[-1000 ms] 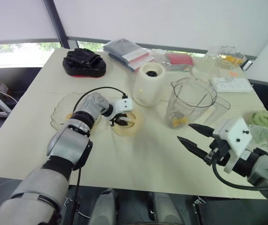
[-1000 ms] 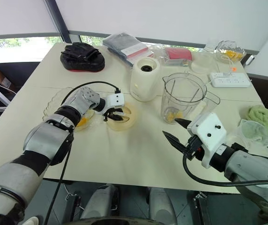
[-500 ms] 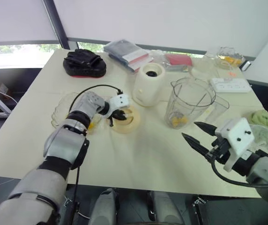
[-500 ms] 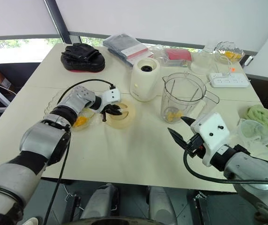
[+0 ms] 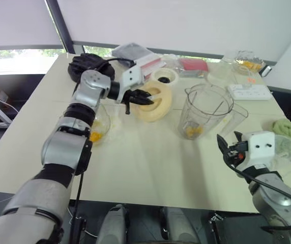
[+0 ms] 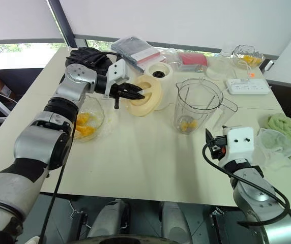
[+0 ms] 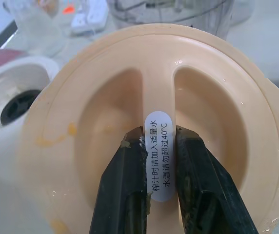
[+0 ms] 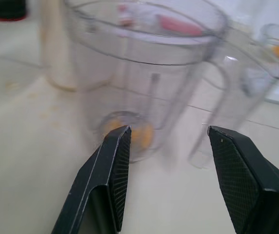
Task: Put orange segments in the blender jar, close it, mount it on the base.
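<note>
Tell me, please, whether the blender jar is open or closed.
Open: the blender jar has no lid on; the left claw holds the cream lid aloft.

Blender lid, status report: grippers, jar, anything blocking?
Left gripper shut on lid centre rib; lid held tilted above table, by base. Right gripper open, aimed at jar. Jar open on table, orange segments inside. Nothing between lid and jar.

Black gloves (image 6: 92, 56), power strip (image 6: 250, 85) (white), green cloth (image 6: 283, 124) lie well apart.
</note>
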Motion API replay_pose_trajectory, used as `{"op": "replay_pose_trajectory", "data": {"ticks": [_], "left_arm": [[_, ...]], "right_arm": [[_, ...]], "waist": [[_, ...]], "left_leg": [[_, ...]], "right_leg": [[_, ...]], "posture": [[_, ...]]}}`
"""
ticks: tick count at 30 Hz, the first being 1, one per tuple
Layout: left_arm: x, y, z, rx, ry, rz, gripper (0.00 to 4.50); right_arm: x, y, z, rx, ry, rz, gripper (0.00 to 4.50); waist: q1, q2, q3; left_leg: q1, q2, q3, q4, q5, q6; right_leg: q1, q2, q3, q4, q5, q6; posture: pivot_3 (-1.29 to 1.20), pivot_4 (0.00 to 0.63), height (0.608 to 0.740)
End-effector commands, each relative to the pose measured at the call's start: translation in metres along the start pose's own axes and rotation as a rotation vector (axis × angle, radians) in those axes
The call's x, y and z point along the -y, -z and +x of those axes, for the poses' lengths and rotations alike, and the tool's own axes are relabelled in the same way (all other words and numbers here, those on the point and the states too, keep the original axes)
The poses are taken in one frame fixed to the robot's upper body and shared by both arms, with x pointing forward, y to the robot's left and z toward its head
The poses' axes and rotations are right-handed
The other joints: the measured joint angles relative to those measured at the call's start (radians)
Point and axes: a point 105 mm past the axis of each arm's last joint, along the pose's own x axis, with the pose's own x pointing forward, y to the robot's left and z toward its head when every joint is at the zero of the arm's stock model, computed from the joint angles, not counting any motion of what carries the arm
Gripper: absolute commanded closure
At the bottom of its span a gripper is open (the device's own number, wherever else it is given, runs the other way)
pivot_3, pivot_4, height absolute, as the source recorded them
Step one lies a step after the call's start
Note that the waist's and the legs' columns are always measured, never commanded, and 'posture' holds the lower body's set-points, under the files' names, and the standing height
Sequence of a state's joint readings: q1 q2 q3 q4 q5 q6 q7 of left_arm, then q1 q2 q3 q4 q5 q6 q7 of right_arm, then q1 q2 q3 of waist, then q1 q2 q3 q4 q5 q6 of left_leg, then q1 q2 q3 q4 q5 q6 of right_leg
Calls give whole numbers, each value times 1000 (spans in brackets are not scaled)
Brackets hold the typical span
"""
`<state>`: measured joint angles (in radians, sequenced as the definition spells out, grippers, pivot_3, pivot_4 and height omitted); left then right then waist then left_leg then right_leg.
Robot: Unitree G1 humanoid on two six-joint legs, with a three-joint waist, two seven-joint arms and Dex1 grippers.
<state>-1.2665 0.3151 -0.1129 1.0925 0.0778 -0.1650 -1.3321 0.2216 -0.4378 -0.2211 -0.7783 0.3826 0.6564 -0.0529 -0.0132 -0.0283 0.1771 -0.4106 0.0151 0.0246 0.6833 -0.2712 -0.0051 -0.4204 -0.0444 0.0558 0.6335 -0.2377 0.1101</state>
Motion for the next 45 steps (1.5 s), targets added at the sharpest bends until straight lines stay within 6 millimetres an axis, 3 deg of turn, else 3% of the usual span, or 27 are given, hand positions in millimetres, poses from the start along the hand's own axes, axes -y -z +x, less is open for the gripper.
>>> {"op": "replay_pose_trajectory", "data": {"ticks": [1,3,4,10,32,40,43,45], "left_arm": [[-6,-13,-2,39,-33,45,4270],[-5,-13,-1,41,-34,52,4270],[-5,-15,-1,44,-33,55,4270],[-8,-28,2,75,-35,80,4270],[-7,-45,-5,119,-43,135,4270],[-7,-46,-9,118,-54,145,4270],[-7,-47,-11,119,-57,148,4270],[-7,-48,-12,121,-59,150,4270]], "right_arm": [[11,-10,4,74,88,15,1676],[15,-11,7,100,138,14,1191],[16,-11,8,110,157,11,741],[22,-6,22,124,219,83,741],[45,15,72,112,315,173,741],[42,18,87,113,318,195,741],[39,18,88,118,310,197,1512],[38,18,88,121,306,198,2415]], "waist": [[0,0,0],[0,0,0],[0,0,0],[1,0,0],[-3,1,1],[-5,2,1],[-5,2,1],[-3,2,1]], "left_leg": [[0,0,0,0,0,0],[0,0,0,0,0,0],[0,0,0,0,0,0],[0,0,0,0,0,0],[0,0,0,-1,0,0],[0,0,0,-1,0,0],[0,0,0,-2,0,0],[0,0,0,-2,0,0]], "right_leg": [[0,0,0,0,0,0],[0,0,0,0,0,0],[0,0,0,0,0,0],[0,0,0,0,0,0],[-1,0,0,0,0,1],[-1,0,0,0,0,1],[-1,0,0,0,0,1],[-1,0,0,0,0,1]], "posture": [[0,150,740],[0,150,740],[0,150,740],[0,150,740],[0,150,740],[0,150,740],[0,150,740],[0,150,740]]}}
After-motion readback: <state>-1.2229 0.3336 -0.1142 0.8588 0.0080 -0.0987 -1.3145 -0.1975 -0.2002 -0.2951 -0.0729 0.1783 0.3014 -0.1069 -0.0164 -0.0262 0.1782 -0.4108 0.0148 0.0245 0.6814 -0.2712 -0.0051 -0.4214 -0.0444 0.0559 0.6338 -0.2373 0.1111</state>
